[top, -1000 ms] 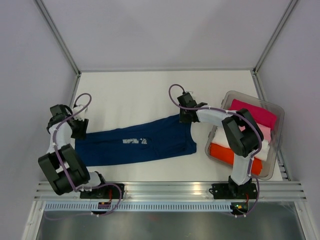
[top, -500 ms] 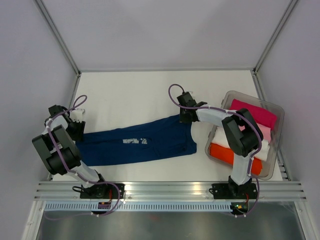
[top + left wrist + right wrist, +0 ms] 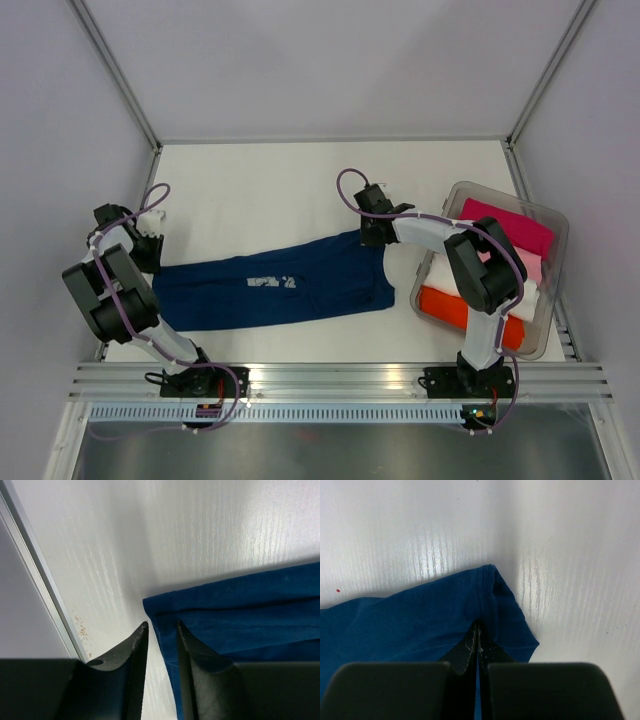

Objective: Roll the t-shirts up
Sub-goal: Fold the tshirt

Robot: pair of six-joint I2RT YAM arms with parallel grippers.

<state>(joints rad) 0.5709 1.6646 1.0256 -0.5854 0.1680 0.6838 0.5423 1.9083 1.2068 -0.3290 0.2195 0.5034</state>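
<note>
The white table (image 3: 300, 180) fills the workspace. Across its middle the navy t-shirt (image 3: 290, 290) lies flat as a long folded band, running from the left edge toward the right and tilting slightly up at the right end. At the table's right side stands a clear plastic bin (image 3: 556, 222) holding more folded shirts: a magenta one (image 3: 505, 225) at the far end, a pink one (image 3: 527, 268) and a white one (image 3: 445, 272) in the middle, and an orange one (image 3: 450, 305) nearest.

The left arm is bent back on itself at the table's left edge, with its wrist reaching down to the band's left end. The right arm stretches from its base up past the bin and leftward, its wrist low over the band's upper right corner.

The left gripper (image 3: 161, 630) has its fingers a narrow gap apart, straddling the hem just below the shirt's corner; I cannot tell whether they touch the cloth. The right gripper (image 3: 478, 635) is pressed together, pinching a ridge of the navy cloth beside the stitched hem.

A small white chest print (image 3: 270, 282) sits left of the band's middle, too small and broken to read.
</note>
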